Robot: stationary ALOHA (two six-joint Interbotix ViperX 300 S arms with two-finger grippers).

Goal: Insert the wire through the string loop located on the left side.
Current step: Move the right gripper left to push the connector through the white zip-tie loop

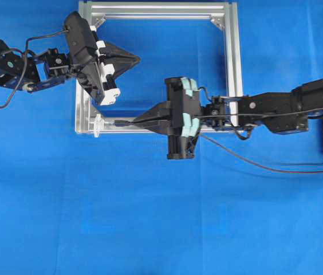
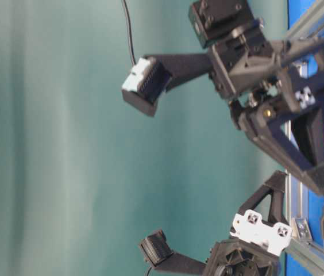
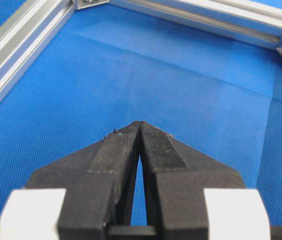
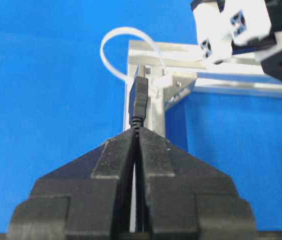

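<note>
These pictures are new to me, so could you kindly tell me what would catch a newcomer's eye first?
Most striking is the right gripper, shut on the wire and pointing its plug at the string loop on the frame's lower-left corner in the overhead view. The left gripper hangs shut and empty over the frame's upper left, all on a bright blue cloth.

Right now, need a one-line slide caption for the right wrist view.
Right gripper, jaws shut on the wire, plug aimed at the white string loop on the aluminium frame corner.
</note>
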